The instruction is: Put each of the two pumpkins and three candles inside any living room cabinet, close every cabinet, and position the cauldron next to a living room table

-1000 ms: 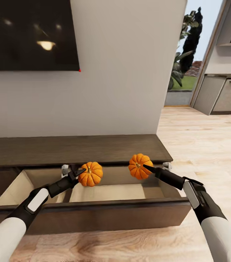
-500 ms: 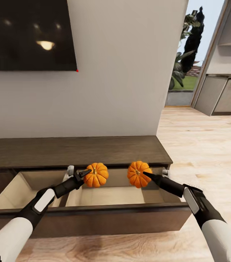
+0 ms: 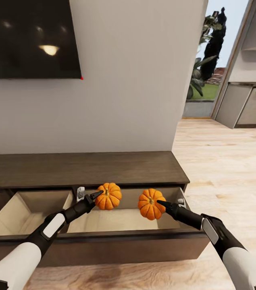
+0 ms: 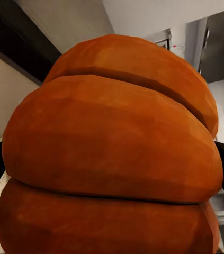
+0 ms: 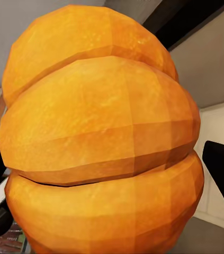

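Orange ribs fill most of both wrist views. One pumpkin (image 3: 109,196) is clamped by the left gripper (image 3: 94,197), another pumpkin (image 3: 150,204) by the right gripper (image 3: 162,204), both held above the cabinet (image 3: 83,168)'s open drawer (image 3: 103,241); a dark screen (image 3: 27,38) is cut off above.

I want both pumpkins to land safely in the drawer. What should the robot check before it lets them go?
1. Drawer open: ok, the cabinet drawer is pulled out, pale inside showing.
2. Left claw holding the left pumpkin: ok.
3. Right claw holding the right pumpkin: ok.
4. Both pumpkins over the drawer: ok in the head view.
5. Pumpkins low enough to drop gently: cannot tell; both hang in the air, height unclear.
6. Pumpkins apart from each other: ok, a gap shows between them.
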